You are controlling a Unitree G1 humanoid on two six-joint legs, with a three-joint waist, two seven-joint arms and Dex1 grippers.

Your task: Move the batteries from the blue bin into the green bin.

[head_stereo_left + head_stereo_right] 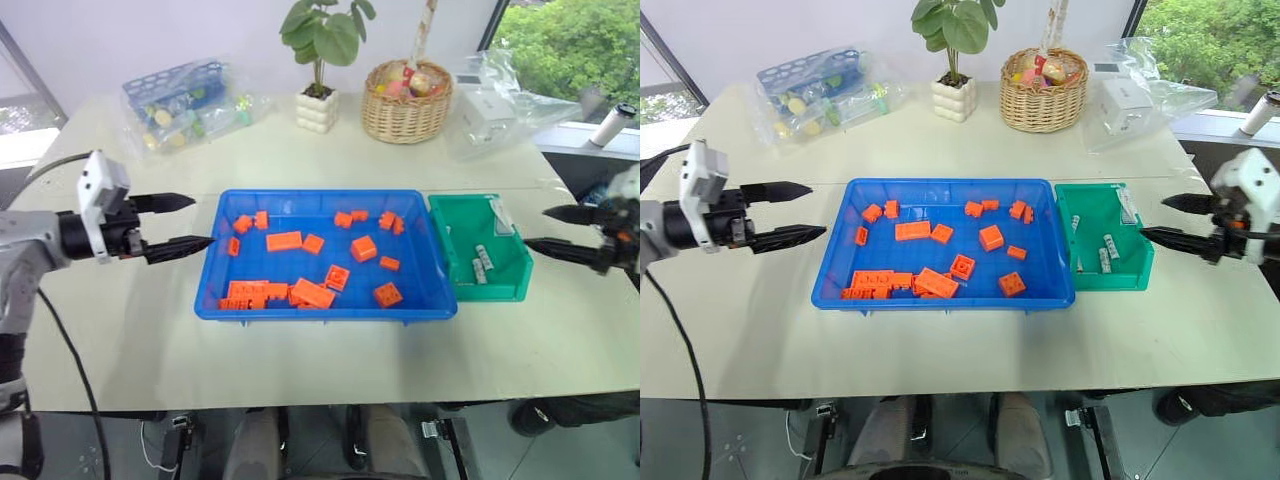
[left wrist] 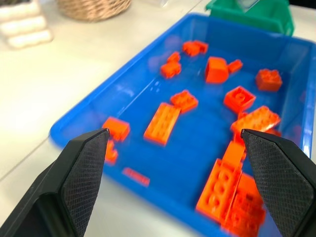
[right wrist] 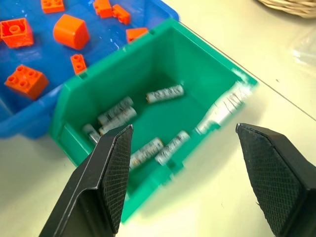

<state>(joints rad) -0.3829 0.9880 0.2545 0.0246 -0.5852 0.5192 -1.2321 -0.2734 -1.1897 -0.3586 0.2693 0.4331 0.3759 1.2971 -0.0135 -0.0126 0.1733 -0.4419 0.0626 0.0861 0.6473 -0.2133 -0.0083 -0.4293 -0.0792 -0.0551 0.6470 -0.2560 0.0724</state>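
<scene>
Bright, even daylight from the window [image 1: 570, 45] at the far right floods the pale table [image 1: 300, 160]; shadows fall soft, and the left wrist view blurs slightly.

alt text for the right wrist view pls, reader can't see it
The green bin holds six batteries lying loose on its floor, seen between the open, empty fingers of the right gripper. Beside it sits the blue bin, with orange bricks.

1. The left claw [image 1: 184, 223] is held level, pointed inward toward the right, its two black fingers spread apart and empty.
2. The right claw [image 1: 1158, 218] is pointed inward toward the left, fingers likewise parted, nothing gripped.
</scene>
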